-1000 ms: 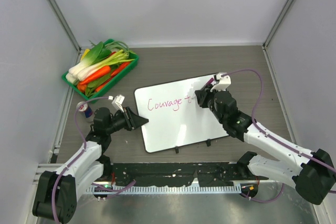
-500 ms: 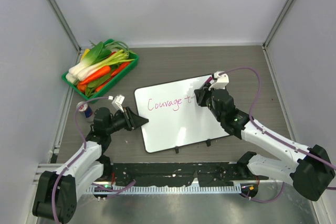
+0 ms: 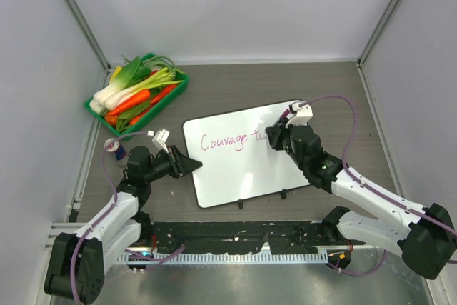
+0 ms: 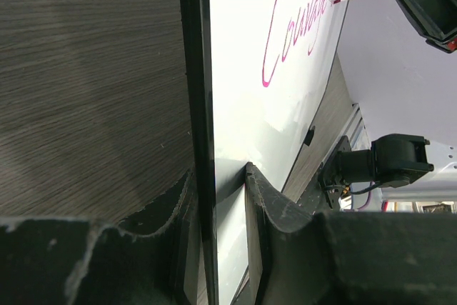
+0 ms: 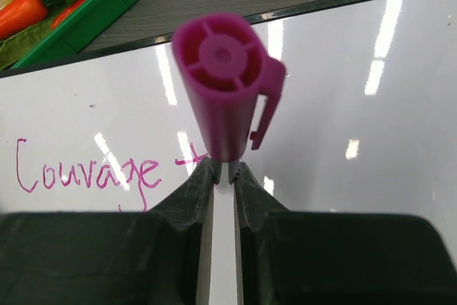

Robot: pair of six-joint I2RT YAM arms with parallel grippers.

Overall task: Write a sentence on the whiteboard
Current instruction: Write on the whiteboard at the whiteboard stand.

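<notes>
board: large glossy white rectangular whiteboard (image 3: 239, 173) with thin black frame lies flat on the dark wood-grain table (image 3: 235, 87) | writing: thin pink cursive sentence (image 3: 226, 141) reads "Courage t" plus the start of another letter | left gripper (image 3: 191, 166): fingers clamped over the board's left edge | right gripper (image 3: 274, 136): fingers pinched on a magenta plastic marker (image 5: 223, 83), its tip just right of the writing

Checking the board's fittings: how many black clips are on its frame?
2, on the near edge of the board: left clip left of its middle, right clip further right. Parts are covered; more may be hidden.
</notes>
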